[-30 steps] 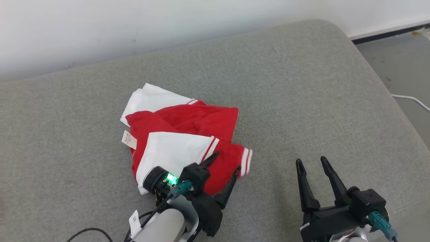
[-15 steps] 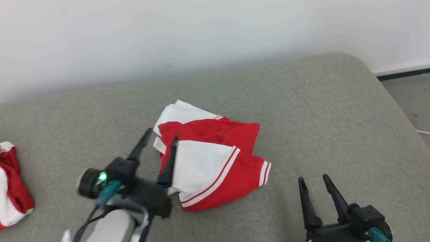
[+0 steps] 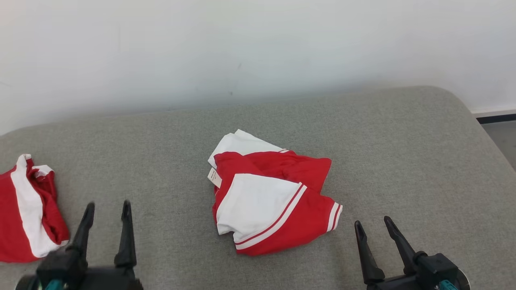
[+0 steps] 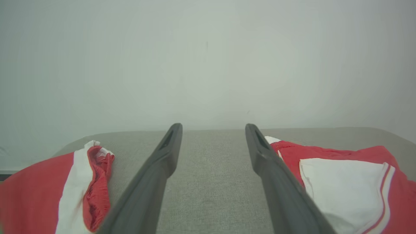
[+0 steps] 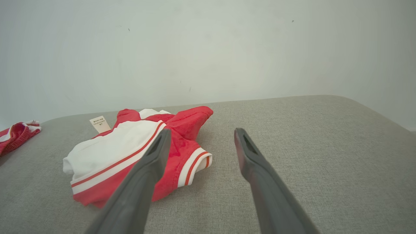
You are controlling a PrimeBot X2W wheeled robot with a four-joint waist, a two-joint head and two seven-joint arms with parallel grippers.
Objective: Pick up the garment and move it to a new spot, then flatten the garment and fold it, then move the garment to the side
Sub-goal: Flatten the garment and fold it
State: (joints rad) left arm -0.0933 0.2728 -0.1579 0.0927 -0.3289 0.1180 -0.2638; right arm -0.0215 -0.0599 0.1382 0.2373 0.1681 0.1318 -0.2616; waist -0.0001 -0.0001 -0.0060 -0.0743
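Lying at the far left of the grey cushion (image 3: 161,133), partly cut off by the edge of the head view, is a crumpled red-and-white cloth (image 3: 24,209). Just to its right, at the lower left of that view, the left gripper (image 3: 108,204) points its two dark fingers up the picture. Its jaws are spread wide with nothing between them. Its wrist view shows bare grey fabric in the gap.

The garment (image 3: 270,197) lies near the middle of the cushion, well apart from the crumpled cloth. It is a loosely folded red bundle with a white panel on top edged by thin stripes, a striped cuff at its right corner and a white corner poking out at the back. A small white label (image 3: 214,177) sticks out from its left edge. Neither gripper touches the garment.

Further right, at the lower right, the right gripper (image 3: 372,220) also stands wide and empty over bare cushion, near the striped cuff but apart from it. Past the cushion's rounded right corner runs a dark baseboard (image 3: 494,118) above a patch of grey floor (image 3: 504,141). A white wall (image 3: 258,48) stands behind everything.
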